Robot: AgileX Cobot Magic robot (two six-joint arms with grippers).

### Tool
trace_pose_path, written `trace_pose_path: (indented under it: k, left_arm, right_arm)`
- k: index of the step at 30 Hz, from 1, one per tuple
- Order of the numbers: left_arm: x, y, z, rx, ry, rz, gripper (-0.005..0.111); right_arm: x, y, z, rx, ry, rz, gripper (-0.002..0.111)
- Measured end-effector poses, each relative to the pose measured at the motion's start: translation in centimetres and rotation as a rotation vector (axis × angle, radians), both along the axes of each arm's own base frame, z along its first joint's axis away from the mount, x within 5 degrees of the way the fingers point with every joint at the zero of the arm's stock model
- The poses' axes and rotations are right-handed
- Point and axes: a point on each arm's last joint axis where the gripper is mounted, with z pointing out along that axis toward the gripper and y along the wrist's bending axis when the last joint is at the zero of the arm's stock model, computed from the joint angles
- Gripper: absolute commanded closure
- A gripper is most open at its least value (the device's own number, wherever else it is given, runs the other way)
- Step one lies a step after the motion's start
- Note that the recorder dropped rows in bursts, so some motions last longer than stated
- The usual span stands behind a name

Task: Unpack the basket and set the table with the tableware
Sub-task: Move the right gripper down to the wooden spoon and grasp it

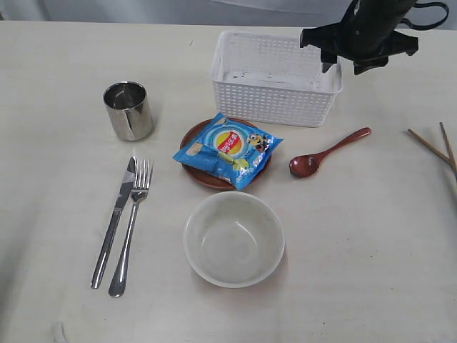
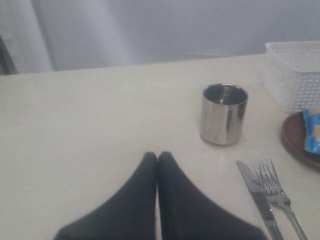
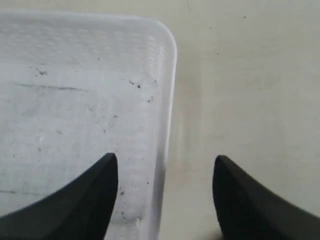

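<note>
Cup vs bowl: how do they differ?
The cup is shiny steel; the bowl is matte white. The cup is tall and narrow; the bowl is wide and lower. Both stand upright on the table, apart from each other, and look empty.

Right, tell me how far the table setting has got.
Done: the basket looks empty; cup, knife, fork, plate, bowl and spoon are on the table, chopsticks far right in the exterior view. In hand: nothing; the right claw is open over the basket's side wall, the left claw shut well away from the cup. Left, probably: the chip bag lies on the plate, and the chopsticks may need placing nearer.
</note>
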Motion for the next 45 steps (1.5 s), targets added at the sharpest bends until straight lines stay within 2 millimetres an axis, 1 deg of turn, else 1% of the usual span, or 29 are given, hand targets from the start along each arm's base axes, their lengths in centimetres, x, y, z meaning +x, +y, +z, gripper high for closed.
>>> trace_pose_path:
  k: [2,5,6,7,9,10,11,12,13,14,15,16,17,18,19,20,21,22,23,26,28,34,39,45]
  left_arm:
    - [0.0,0.0,0.0,0.0,0.0,0.0,0.107]
    - [0.0,0.0,0.0,0.0,0.0,0.0,0.107]
    - [0.0,0.0,0.0,0.0,0.0,0.0,0.107]
    - [0.0,0.0,0.0,0.0,0.0,0.0,0.107]
    - [0.0,0.0,0.0,0.0,0.0,0.0,0.107]
    - [0.0,0.0,0.0,0.0,0.0,0.0,0.107]
    - [0.0,0.0,0.0,0.0,0.0,0.0,0.107]
    - [0.0,0.0,0.0,0.0,0.0,0.0,0.107]
    - [0.0,0.0,0.0,0.0,0.0,0.0,0.107]
    - [0.0,0.0,0.0,0.0,0.0,0.0,0.107]
    - [0.0,0.0,0.0,0.0,0.0,0.0,0.107]
    - [0.0,0.0,0.0,0.0,0.0,0.0,0.107]
    - [0.0,0.0,0.0,0.0,0.0,0.0,0.107]
    - [0.0,0.0,0.0,0.0,0.0,0.0,0.107]
    - [0.0,0.0,0.0,0.0,0.0,0.0,0.107]
    - [0.0,0.0,0.0,0.0,0.0,0.0,0.107]
    - [0.0,0.0,0.0,0.0,0.0,0.0,0.107]
    - [0.0,0.0,0.0,0.0,0.0,0.0,0.107]
    - [0.0,0.0,0.0,0.0,0.0,0.0,0.107]
    - [0.0,0.0,0.0,0.0,0.0,0.0,0.107]
    - [0.0,0.0,0.0,0.0,0.0,0.0,0.107]
    - [0.0,0.0,0.0,0.0,0.0,0.0,0.107]
    - [0.0,0.0,0.0,0.0,0.0,0.0,0.107]
    - [0.0,0.0,0.0,0.0,0.0,0.0,0.107]
  right_arm:
    - [0.0,-0.2,1.3,-0.05,0.056,0.027,0.054]
    - [-0.2,-0.5,4.3,-0.113,0.179,0.116,0.054]
    - [-0.5,-0.8,5.0,-0.122,0.234,0.165,0.054]
    - [-0.6,-1.1,5.3,-0.121,0.246,0.184,0.054]
    - [-1.5,-1.8,5.5,-0.089,0.28,0.203,0.054]
    - [-2.9,-2.2,5.2,-0.073,0.321,0.205,0.054]
    - [-3.5,-2.4,4.8,-0.072,0.349,0.207,0.054]
    - [-5.1,-2.6,4.2,-0.078,0.398,0.237,0.054]
    - [-5.7,-2.7,4.0,-0.079,0.415,0.264,0.054]
    - [-7.1,-2.4,3.2,-0.1,0.46,0.385,0.054]
    - [-8.3,-1.5,2.5,-0.115,0.493,0.545,0.054]
    - [-8.9,-0.8,2.1,-0.121,0.496,0.629,0.054]
    - [-9.9,0.5,1.4,-0.145,0.487,0.795,0.054]
    - [-10.3,1.3,0.9,-0.175,0.48,0.896,0.054]
    - [-11.0,2.5,0.0,-0.265,0.455,1.079,0.054]
    - [-11.4,3.2,-0.4,-0.328,0.437,1.174,0.054]
    - [-11.7,4.2,-1.0,-0.437,0.387,1.31,0.054]
    - [-11.8,4.7,-1.2,-0.49,0.36,1.367,0.054]
    - [-11.8,5.5,-1.5,-0.579,0.307,1.447,0.054]
    - [-11.5,5.8,-1.8,-0.642,0.256,1.496,0.054]
    - [-11.2,5.8,-2.3,-0.664,0.258,1.524,0.054]
    - [-11.1,5.5,-4.7,-0.704,0.367,1.623,0.054]
    - [-10.7,5.4,-5.4,-0.752,0.383,1.663,0.054]
    - [-10.0,4.9,-6.5,-0.747,0.371,1.66,0.054]
